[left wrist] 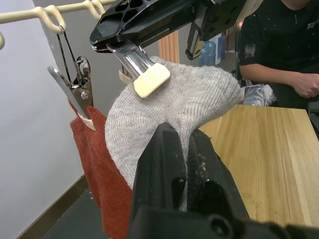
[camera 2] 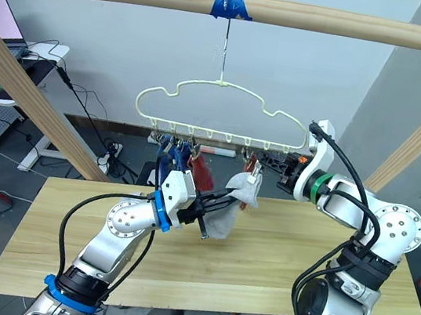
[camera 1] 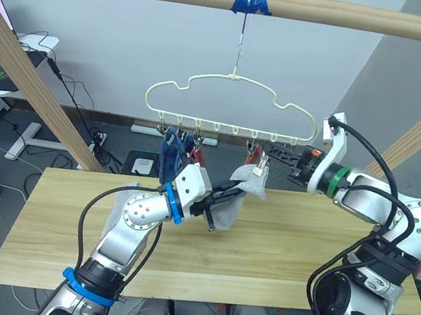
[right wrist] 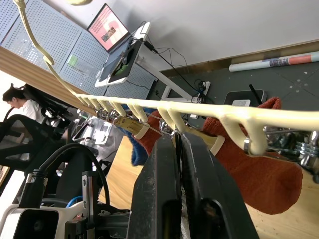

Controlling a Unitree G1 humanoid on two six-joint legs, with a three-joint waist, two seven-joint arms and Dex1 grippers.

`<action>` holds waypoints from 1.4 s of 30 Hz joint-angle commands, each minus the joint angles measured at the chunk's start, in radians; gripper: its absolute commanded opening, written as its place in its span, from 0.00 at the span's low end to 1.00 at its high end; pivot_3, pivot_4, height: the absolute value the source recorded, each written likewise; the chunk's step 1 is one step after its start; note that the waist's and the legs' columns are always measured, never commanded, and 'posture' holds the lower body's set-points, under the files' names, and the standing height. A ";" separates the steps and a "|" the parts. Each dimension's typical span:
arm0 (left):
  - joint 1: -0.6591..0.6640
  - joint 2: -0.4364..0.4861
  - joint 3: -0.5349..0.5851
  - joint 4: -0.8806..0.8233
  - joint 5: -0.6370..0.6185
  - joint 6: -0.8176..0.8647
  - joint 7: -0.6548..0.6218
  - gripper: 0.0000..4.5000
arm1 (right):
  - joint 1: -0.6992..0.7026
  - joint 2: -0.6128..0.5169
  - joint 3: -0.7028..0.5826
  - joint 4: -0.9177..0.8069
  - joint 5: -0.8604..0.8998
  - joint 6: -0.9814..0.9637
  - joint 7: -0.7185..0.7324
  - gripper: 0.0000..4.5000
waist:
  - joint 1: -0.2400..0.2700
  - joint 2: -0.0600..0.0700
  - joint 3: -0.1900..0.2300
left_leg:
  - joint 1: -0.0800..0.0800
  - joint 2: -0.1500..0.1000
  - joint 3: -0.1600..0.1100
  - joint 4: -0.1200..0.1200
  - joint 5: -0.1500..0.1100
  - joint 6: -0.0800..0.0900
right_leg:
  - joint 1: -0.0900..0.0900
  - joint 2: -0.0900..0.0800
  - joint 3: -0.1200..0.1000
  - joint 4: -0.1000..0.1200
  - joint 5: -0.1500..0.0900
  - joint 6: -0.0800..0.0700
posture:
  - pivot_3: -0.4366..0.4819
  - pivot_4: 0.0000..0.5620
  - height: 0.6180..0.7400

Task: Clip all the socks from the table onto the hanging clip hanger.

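Two blue socks (camera 1: 170,151) and two rust red socks (camera 2: 203,171) hanging lengthwise down from the clip hanger (camera 1: 232,101), left gripper (camera 1: 222,200) pinching one grey sock (camera 1: 236,195) slanting up-right toward a clip, right gripper (camera 1: 289,154) pressed onto that clip, another grey sock on the table (camera 1: 276,247) below

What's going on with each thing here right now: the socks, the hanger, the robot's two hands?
Grey sock: pinched by the left gripper, top edge at a clip.
Rust red socks: clipped, hanging.
Blue socks: hanging from the hanger.
Clip hanger: hooked on the wooden pole.
Left gripper: shut on the grey sock.
Right gripper: shut on a clip.
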 commanded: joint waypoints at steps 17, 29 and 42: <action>-0.015 0.001 0.007 -0.022 -0.076 0.084 -0.043 0.67 | 0.319 -0.409 0.128 -0.341 -0.070 -0.255 0.279 1.00 | -0.008 0.000 0.000 | 0.000 0.001 0.001 0.000 0.000 0.000 | 0.000 0.001 0.001 -0.002 0.000 0.001 | 0.22 0.35 1.00; -0.016 0.106 0.125 -0.134 -0.242 0.284 -0.104 0.99 | 0.510 -0.382 0.383 -0.496 -0.505 -0.711 0.337 1.00 | -0.034 0.000 0.001 | 0.000 0.001 0.002 0.000 0.000 0.000 | 0.000 0.001 0.002 -0.003 0.000 0.002 | 0.21 0.36 1.00; 0.054 0.215 0.320 -0.432 -0.569 0.615 -0.030 1.00 | 0.445 -0.167 0.622 -0.341 -0.978 -1.020 0.177 0.73 | -0.025 -0.002 0.002 | 0.000 0.002 0.002 -0.002 0.000 0.000 | -0.001 0.001 0.001 -0.003 0.000 0.001 | 0.29 0.34 1.00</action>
